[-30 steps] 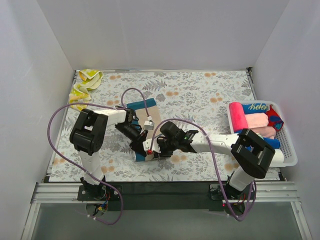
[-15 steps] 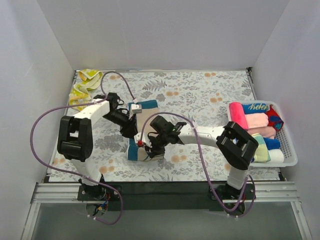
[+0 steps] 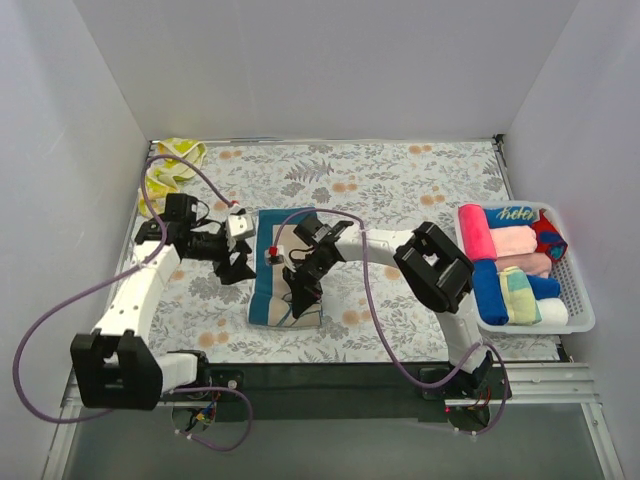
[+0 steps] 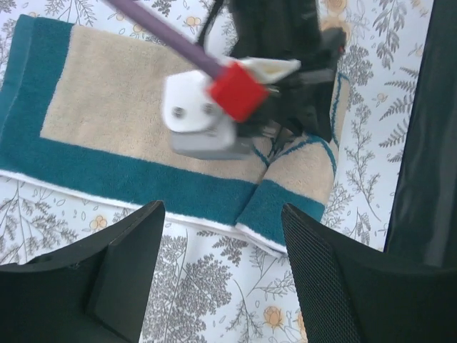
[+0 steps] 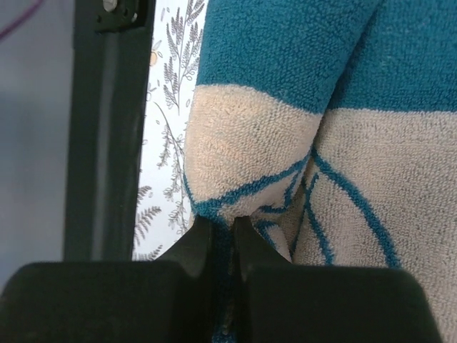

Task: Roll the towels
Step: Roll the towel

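Two robot arms work a tan-and-blue towel [image 3: 266,285] lying flat just toward 9 o'clock of centre on the floral table cover [image 3: 400,190]. The right gripper [image 5: 223,227] sits at the towel's 6 o'clock end, its fingers pressed together on a raised fold of cloth, seen puckered between the tips in the right wrist view. The left gripper [image 3: 236,264] hangs off the towel's 9 o'clock edge, fingers spread apart and touching nothing. A second ago both grippers crowded that near end together; since then the left arm has swung out toward 9 o'clock and opened, the right has clamped down, and the towel lies squarer to the table. A white basket [image 3: 575,300] at 3 o'clock holds rolled towels [image 3: 478,232], and a crumpled yellow towel [image 3: 168,168] lies in the 10 o'clock corner. The right arm's purple cable [image 3: 362,262] loops above the towel's far end, and its wrist hides part of the cloth from the left camera.
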